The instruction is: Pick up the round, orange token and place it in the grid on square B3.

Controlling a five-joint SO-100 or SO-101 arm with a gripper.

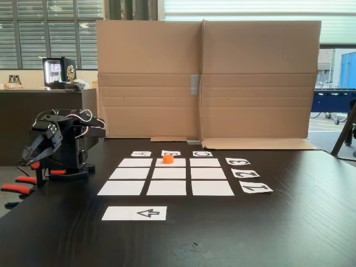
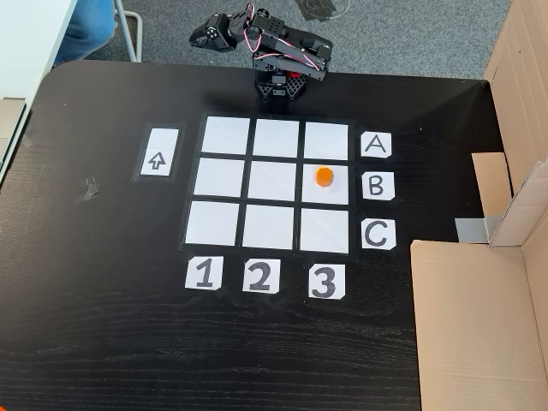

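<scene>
Both fixed views are showing a dark tabletop (image 2: 103, 325) carrying the grid (image 2: 267, 184) of nine white paper rectangles. From the high camera, the token (image 2: 324, 176) is sitting on square B3 (image 2: 325, 190), at about 3 o'clock from the grid's middle square, in the row beside the B label (image 2: 378, 186) and the column above the 3 label (image 2: 326, 281). It is lying toward the upper part of that rectangle, apart from all four of its edges. From the low camera the token (image 1: 168, 158) is appearing on the far middle square (image 1: 171, 162), just in front of the middle letter card (image 1: 171, 152).

The other eight rectangles are lying bare. The arrow strip (image 2: 158, 153) is sitting at 9 o'clock of the grid, well apart from the token.

The arm (image 2: 278, 47) is folded up at 12 o'clock of the grid in the high view, its base (image 2: 279, 86) standing at the tabletop's far edge. The claw (image 2: 209, 37) is hanging past that edge, over grey floor, well away from the token; its fingers are together. From the low camera the claw (image 1: 30, 151) is drooping at the left side.

A cardboard wall (image 1: 206, 78) is standing along the side nearest the letter labels, with open dark tabletop between it and the grid. Wide open room is lying at 6 o'clock and 9 o'clock in the high view.
</scene>
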